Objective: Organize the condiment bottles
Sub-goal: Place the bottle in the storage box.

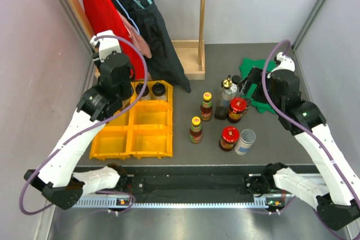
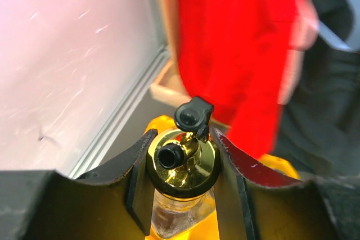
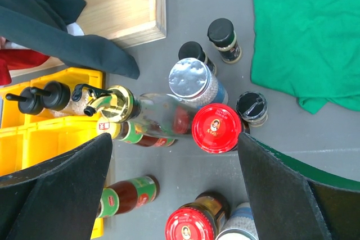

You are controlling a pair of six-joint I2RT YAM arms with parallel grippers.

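Nothing legible — the bottle labels (image 3: 130,134) blur beyond reading.

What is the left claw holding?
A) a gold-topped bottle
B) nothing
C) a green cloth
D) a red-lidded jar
A: the left wrist view shows the left gripper closed on either side of the gold-topped bottle.

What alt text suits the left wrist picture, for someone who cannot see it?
The left gripper clamps the gold cap of a clear glass bottle with a black pour spout, above a yellow plastic tray; a red garment hangs behind.
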